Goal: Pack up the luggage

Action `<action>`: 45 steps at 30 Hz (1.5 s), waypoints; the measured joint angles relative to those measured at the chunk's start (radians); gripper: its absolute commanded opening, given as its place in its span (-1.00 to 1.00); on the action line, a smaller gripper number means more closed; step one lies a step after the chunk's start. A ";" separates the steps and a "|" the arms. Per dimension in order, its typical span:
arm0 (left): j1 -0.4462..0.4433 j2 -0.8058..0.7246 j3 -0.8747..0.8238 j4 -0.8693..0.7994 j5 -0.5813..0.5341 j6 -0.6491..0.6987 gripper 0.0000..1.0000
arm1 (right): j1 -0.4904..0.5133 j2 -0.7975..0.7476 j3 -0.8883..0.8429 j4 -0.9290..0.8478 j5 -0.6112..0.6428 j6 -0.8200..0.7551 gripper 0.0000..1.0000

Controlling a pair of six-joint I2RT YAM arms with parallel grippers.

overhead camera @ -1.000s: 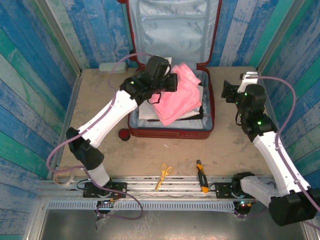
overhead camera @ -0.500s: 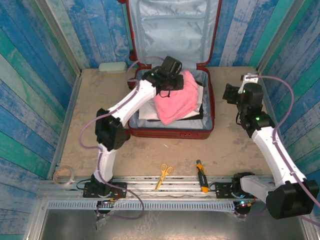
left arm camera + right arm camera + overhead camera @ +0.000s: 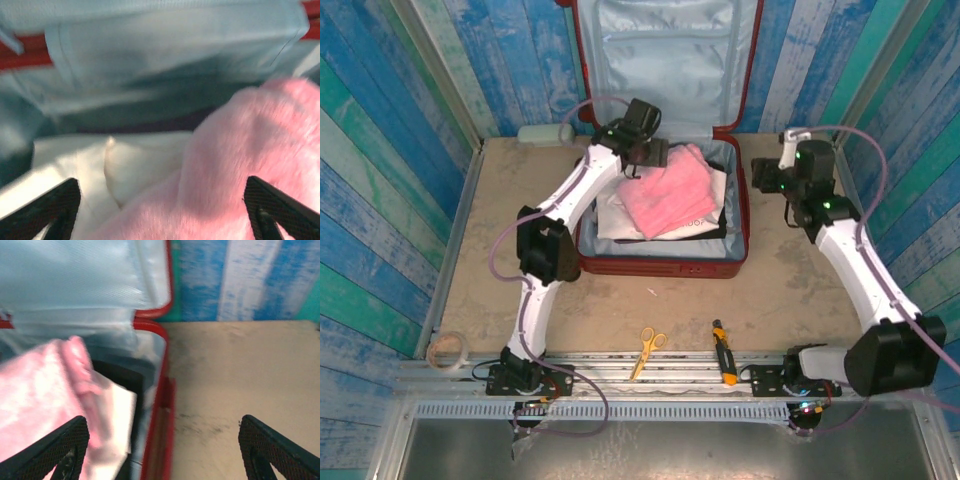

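The luggage (image 3: 662,262) lies open at the back of the table, its lid (image 3: 665,60) upright against the wall. Inside, a fluffy pink cloth (image 3: 668,195) rests on a white cloth (image 3: 612,215) and something black. My left gripper (image 3: 645,156) hovers open over the case's back left, just above the pink cloth (image 3: 240,165) and the white cloth (image 3: 135,165), holding nothing. Over the case's right rim (image 3: 160,405) my right gripper (image 3: 766,179) stands open and empty, with the pink cloth (image 3: 40,390) to its left.
Yellow-handled scissors (image 3: 648,348) and a yellow-black hand tool (image 3: 722,365) lie near the front rail. A tape roll (image 3: 445,350) sits at the front left and a pale block (image 3: 542,133) at the back left. Blue plank walls close in three sides.
My left gripper has opened and let go of the pink cloth, which now lies flatter in the case. My right gripper has moved left to the case's right rim.
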 measured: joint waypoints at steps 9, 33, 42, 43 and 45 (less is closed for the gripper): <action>-0.006 -0.180 -0.382 0.172 0.066 -0.109 -0.36 | 0.170 0.412 0.424 -0.044 -0.248 -0.011 0.12; 0.087 -0.208 -0.710 0.587 0.225 -0.245 0.53 | 0.195 0.778 0.499 0.012 -0.108 -0.094 0.14; 0.103 -0.461 -0.722 0.570 0.011 -0.150 0.80 | 0.076 0.633 0.525 -0.037 -0.136 -0.071 0.62; 0.105 -0.520 -0.737 0.578 0.005 -0.146 0.75 | 0.055 0.613 0.544 -0.022 -0.143 -0.071 0.64; 0.105 -0.644 -0.795 0.611 0.014 -0.146 0.69 | 0.022 0.597 0.608 0.000 -0.146 -0.079 0.66</action>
